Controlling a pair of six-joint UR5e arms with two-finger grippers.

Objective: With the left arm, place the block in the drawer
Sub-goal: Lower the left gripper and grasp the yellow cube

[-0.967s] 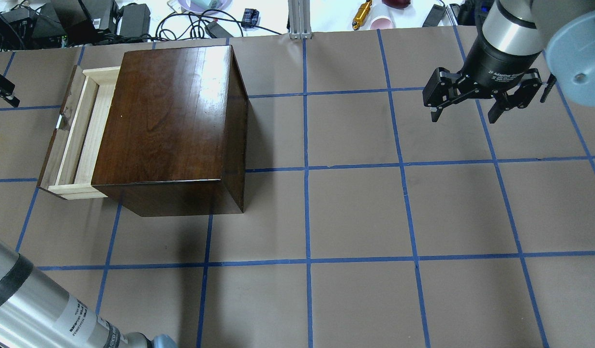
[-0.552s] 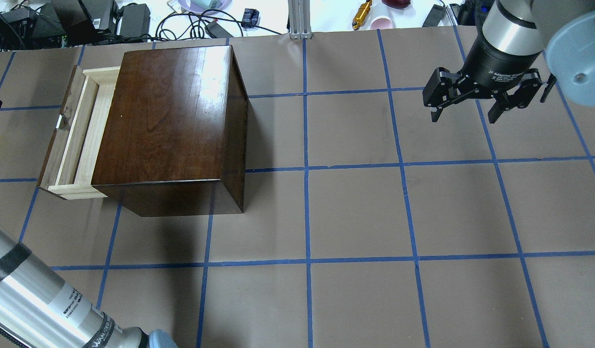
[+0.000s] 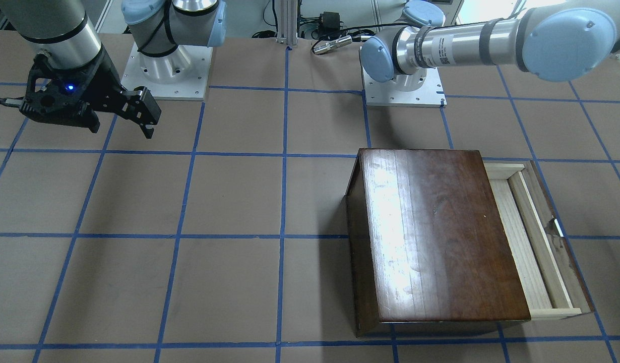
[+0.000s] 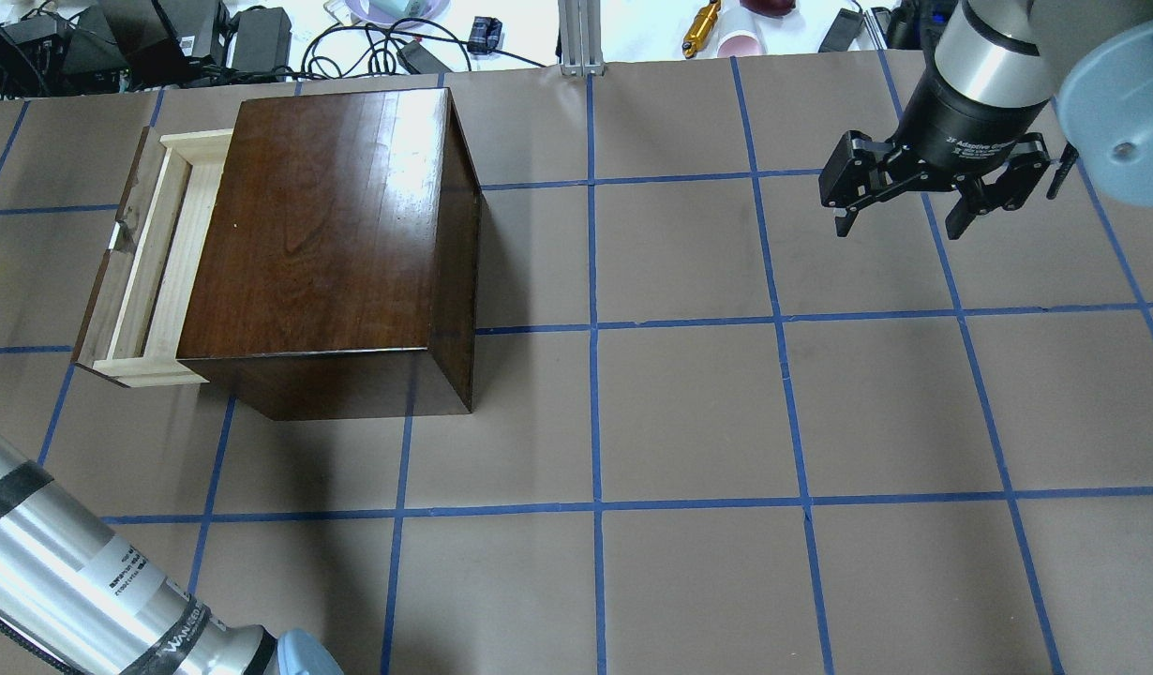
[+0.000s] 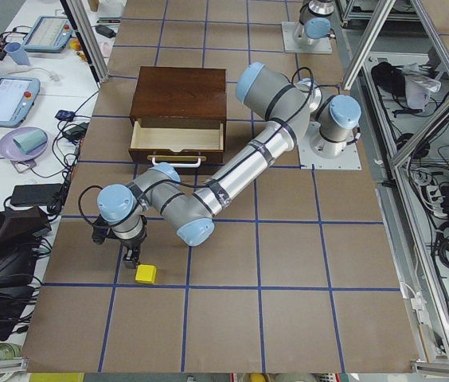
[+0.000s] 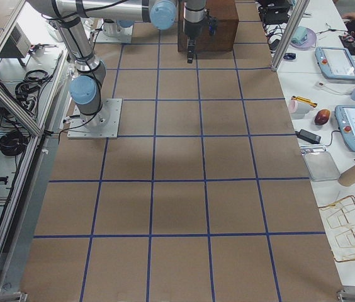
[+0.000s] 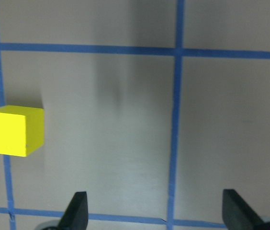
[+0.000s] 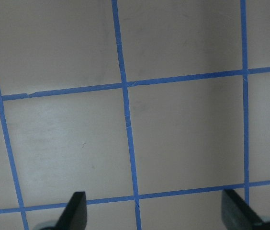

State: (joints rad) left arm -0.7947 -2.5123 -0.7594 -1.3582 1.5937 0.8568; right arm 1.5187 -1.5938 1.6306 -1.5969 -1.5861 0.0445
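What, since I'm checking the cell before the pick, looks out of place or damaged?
Nothing stands out. The drawer is pulled open, the box sits square to the grid, and the block lies flat on the table, beside the open jaws of the left gripper.

The left gripper (image 7: 155, 211), earlier recorded at the overhead view's left edge, has been carried leftward out of that view. The left arm (image 4: 70, 572) has been shifted left likewise.
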